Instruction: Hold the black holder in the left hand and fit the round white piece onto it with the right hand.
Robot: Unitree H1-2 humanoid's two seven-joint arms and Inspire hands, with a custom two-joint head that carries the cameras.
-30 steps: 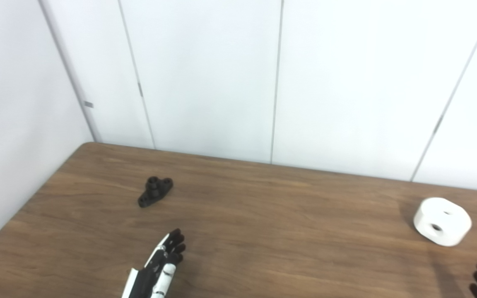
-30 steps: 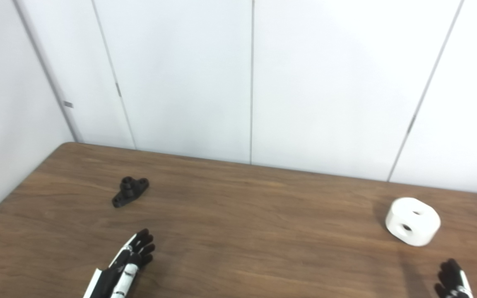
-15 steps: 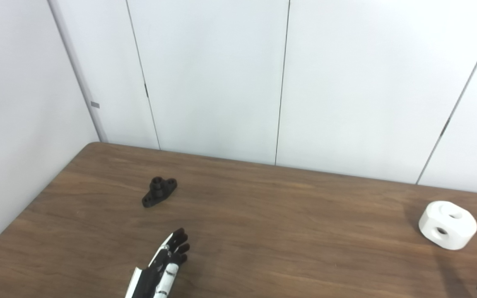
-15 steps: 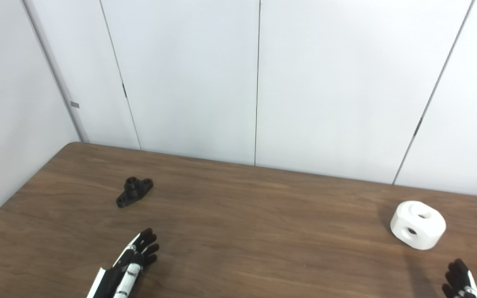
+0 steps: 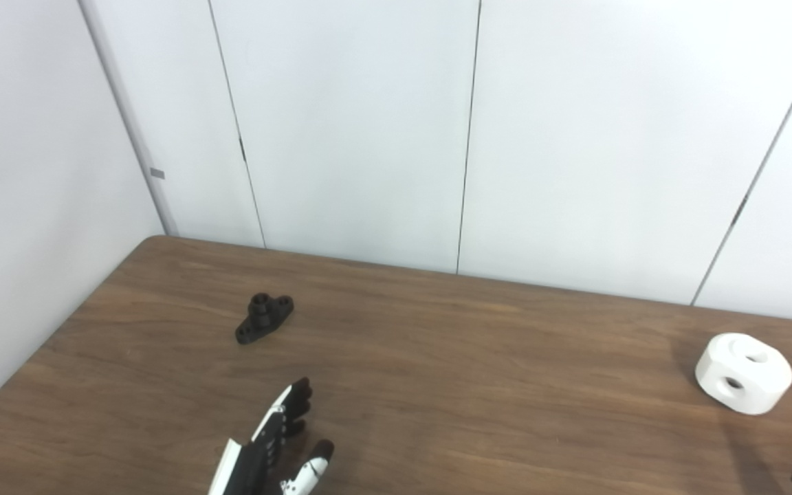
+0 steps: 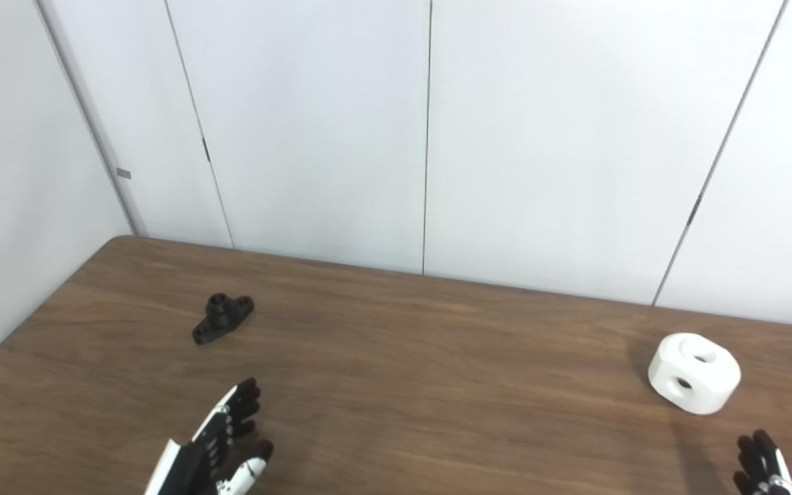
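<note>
Two hands in view, neither holding anything. Left hand (image 5: 273,447) at the near edge of the table (image 5: 437,357): compared with half a second ago its thumb has swung out to the side, away from the fingers, which lie extended and roughly together pointing up-table; before that the thumb was tucked against the palm. Reads as pre-shaping for a grasp, so the reach for the holder is likely the step in hand. The hand itself has hardly advanced over the same interval. Black holder (image 5: 264,317) lies flat on the wood, further up-table and a little left of the fingertips, well apart from them, its short central post upright between two holed lobes. Right hand (image 6: 762,467) only partly in frame at the bottom right corner; fingers appear extended, but whether fully spread cannot be told. It sits about where it was. Round white piece (image 6: 694,373) rests on the table near the right edge, up-table of the right hand, with holes showing on its top and side. Holder and white piece unmoved. Only bare table lies between either hand and its part. White wall panels behind.
</note>
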